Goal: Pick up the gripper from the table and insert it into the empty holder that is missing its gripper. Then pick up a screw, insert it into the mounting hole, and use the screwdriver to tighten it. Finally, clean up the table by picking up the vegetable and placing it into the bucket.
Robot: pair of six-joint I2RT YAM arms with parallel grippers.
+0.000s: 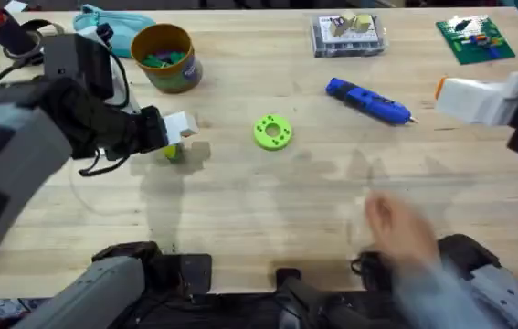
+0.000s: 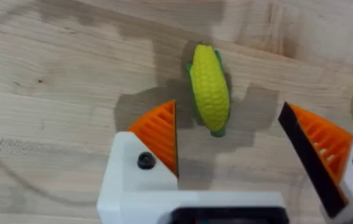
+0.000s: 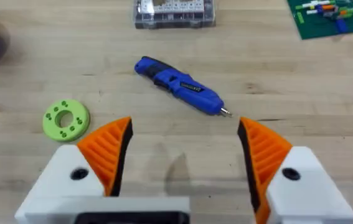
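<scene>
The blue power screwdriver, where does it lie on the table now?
The blue cylindrical power screwdriver lies on the wooden table, right of centre overhead, between the green round disc and the open right gripper.

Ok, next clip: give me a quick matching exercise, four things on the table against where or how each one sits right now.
Things:
1. toy corn
2. screwdriver
3. bucket
4. green disc

Places or states:
A. lying free on the wood before the open right gripper
B. holding small coloured items
C. flat at mid-table, between bucket and screwdriver
D. lying between the open fingers of the left gripper

Pairs: 1-D, 2-A, 3-B, 4-C
</scene>
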